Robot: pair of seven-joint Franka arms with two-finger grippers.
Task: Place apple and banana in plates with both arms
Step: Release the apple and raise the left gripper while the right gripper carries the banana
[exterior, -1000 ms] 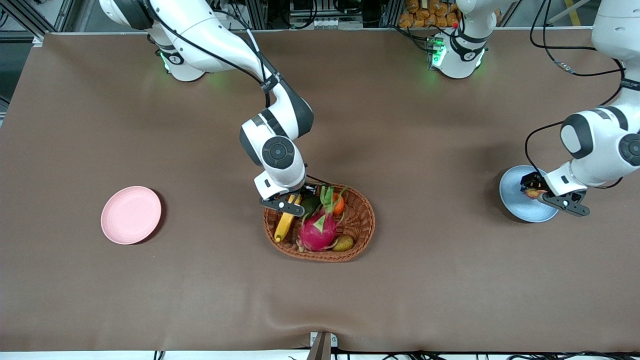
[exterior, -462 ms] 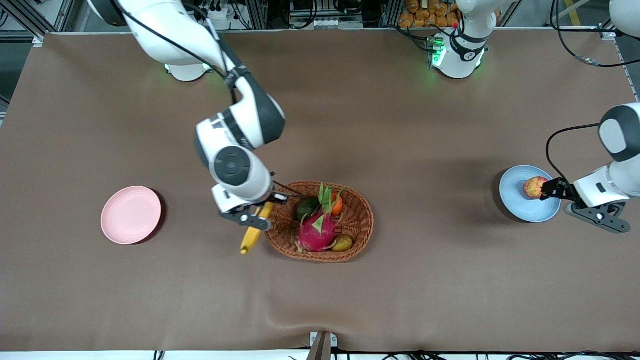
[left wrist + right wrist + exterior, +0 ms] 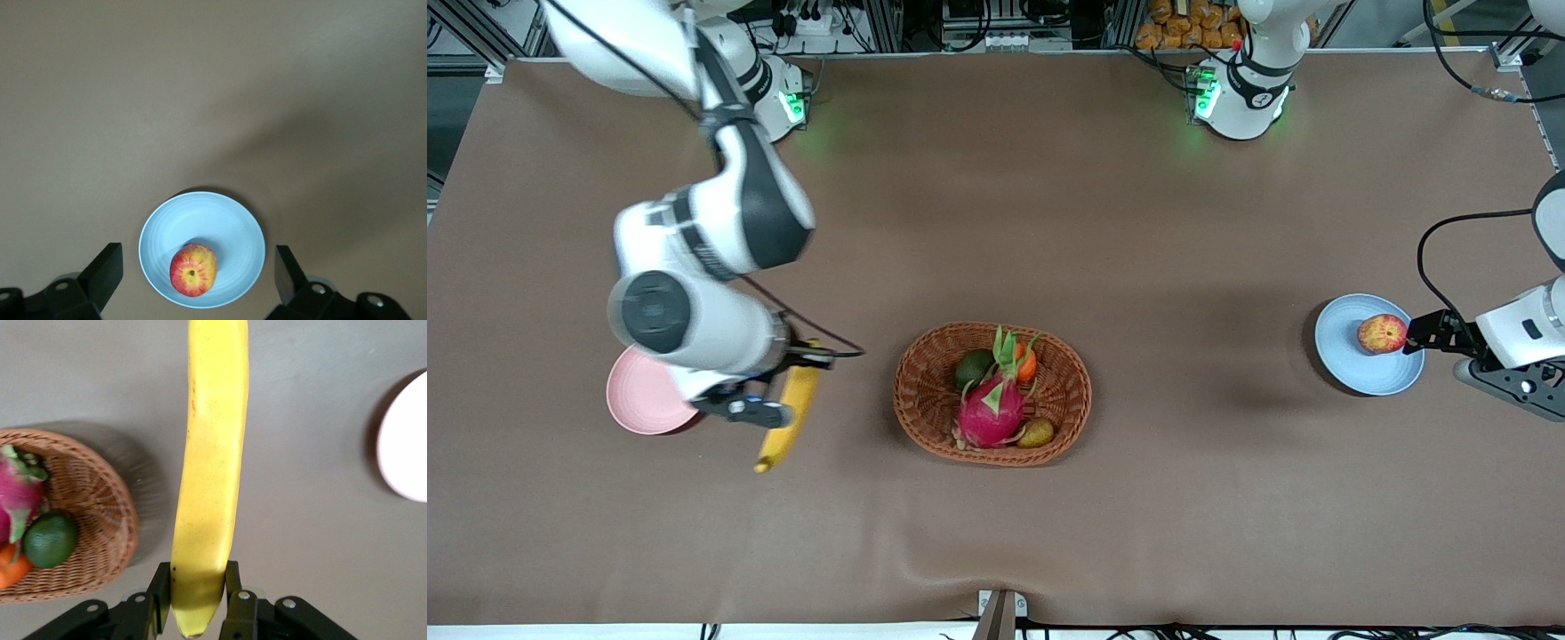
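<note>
Step in hand: right gripper (image 3: 769, 402) carrying banana (image 3: 787, 418) toward pink plate (image 3: 636, 404), jaws clamping one end, rest sticking out toward 12 o'clock in right wrist view. Plate lying at right edge of that view. Next: centering over plate, lowering, releasing. Left gripper (image 3: 197, 280) hanging wide open, empty, over apple (image 3: 1381, 334) resting in blue plate (image 3: 1343, 342).

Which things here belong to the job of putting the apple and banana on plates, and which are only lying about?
Job:
- apple on blue plate
- banana, held by right end effector beside pink plate
- left end effector, open, over the apple

Lying about:
- basket holding dragon fruit, green fruit, orange fruit
</note>
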